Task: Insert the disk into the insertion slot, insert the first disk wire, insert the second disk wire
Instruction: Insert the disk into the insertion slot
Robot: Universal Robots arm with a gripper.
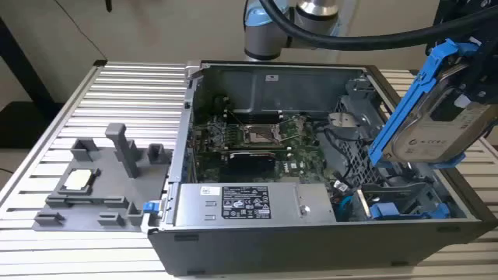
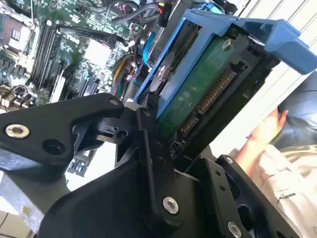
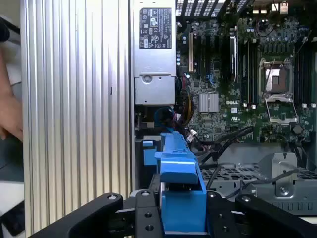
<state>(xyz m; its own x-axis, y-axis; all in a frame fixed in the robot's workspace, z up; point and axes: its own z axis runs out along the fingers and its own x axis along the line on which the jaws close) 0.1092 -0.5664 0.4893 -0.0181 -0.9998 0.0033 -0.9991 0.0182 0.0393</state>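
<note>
**A:** Where was the disk (image 1: 439,128)?

**B:** In the air. The pincer (image 3: 181,218) was clamped on its blue frame and held it steeply tilted above the insertion slot (image 1: 354,154), at the open case's side on the exterior view's right. Not seated yet.

**A:** How to do it well?

**B:** My judgement: square the frame to the perforated walls before lowering. At that tilt a corner would likely catch. Go slow and straight.

**A:** Anything in the way?

**B:** Loose black cables (image 1: 335,125) lay right beside the bay. A second blue carrier (image 1: 400,210) sat lower in the case, near the silver power-supply box (image 1: 241,204). Also noted a person's hand (image 2: 267,131) close by outside the case. A grey fixture (image 1: 101,181) stood on the counter (image 1: 132,99), well apart.
</note>
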